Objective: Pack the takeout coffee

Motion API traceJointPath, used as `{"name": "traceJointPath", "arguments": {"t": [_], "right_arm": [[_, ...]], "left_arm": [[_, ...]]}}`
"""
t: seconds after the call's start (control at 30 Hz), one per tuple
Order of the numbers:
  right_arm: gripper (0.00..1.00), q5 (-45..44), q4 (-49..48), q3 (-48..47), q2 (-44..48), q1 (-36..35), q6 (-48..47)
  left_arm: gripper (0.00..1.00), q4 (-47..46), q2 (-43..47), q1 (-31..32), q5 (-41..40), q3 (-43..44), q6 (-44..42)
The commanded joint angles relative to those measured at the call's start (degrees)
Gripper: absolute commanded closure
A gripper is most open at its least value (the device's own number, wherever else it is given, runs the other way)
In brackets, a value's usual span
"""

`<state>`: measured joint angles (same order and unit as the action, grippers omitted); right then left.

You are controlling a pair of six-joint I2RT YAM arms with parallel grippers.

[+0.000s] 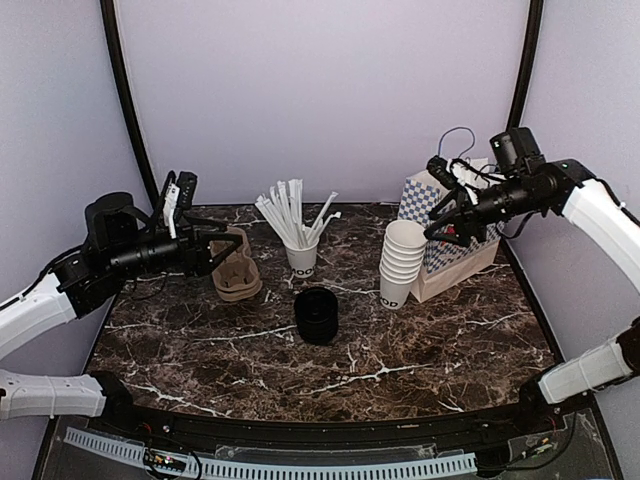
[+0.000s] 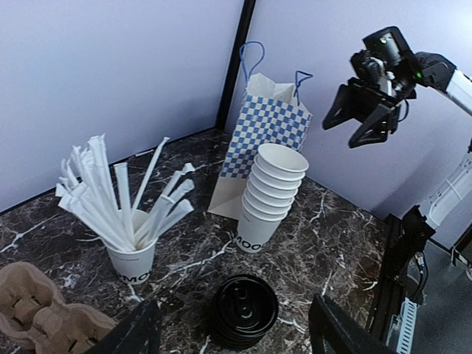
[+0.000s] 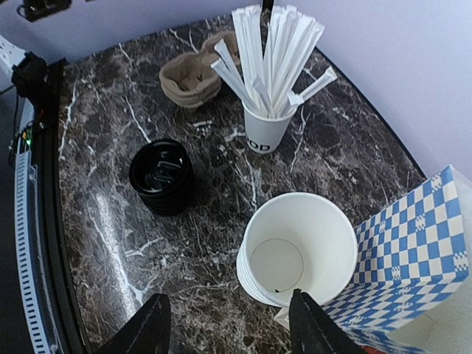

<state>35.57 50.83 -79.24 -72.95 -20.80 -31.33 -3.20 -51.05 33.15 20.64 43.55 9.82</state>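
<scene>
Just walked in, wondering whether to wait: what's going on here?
Two robot arms are set to pack a takeout coffee, but nothing is in hand yet. The right gripper hangs open above the stack of white paper cups beside the blue-checked bag. The left gripper, also open and empty, hovers by the brown pulp carrier. The stack of black lids and the cup of straws stand untouched on the marble table.
</scene>
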Motion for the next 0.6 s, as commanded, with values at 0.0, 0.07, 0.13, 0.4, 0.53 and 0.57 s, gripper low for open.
{"name": "traceJointPath", "arguments": {"t": [0.0, 0.07, 0.13, 0.4, 0.53, 0.57], "right_arm": [[0.48, -12.9, 2.7, -4.1, -6.2, -6.5, 0.6], [0.51, -16.0, 2.9, -5.4, -9.0, -8.2, 1.6], [0.55, -18.4, 2.9, -6.7, -11.3, -9.2, 3.0], [0.57, -22.3, 2.4, -10.6, -15.1, -10.4, 4.7], [0.57, -22.9, 3.3, -11.6, -16.5, -10.6, 4.5], [0.57, -22.6, 3.6, -11.8, -16.7, -10.6, 4.4]], "left_arm": [[0.28, 2.8, -2.6, 6.3, -1.6, 4.4, 1.9], [0.28, 2.8, -4.2, 9.0, -3.0, 5.3, 2.7], [0.28, 2.1, -6.0, 12.0, -5.0, 5.7, 3.5], [0.21, -4.8, -14.3, 18.7, -6.5, 6.1, 7.2], [0.22, -6.9, -18.4, 19.6, -6.7, 7.2, 9.1], [0.22, -7.4, -18.9, 19.6, -6.7, 7.6, 9.6]]}}
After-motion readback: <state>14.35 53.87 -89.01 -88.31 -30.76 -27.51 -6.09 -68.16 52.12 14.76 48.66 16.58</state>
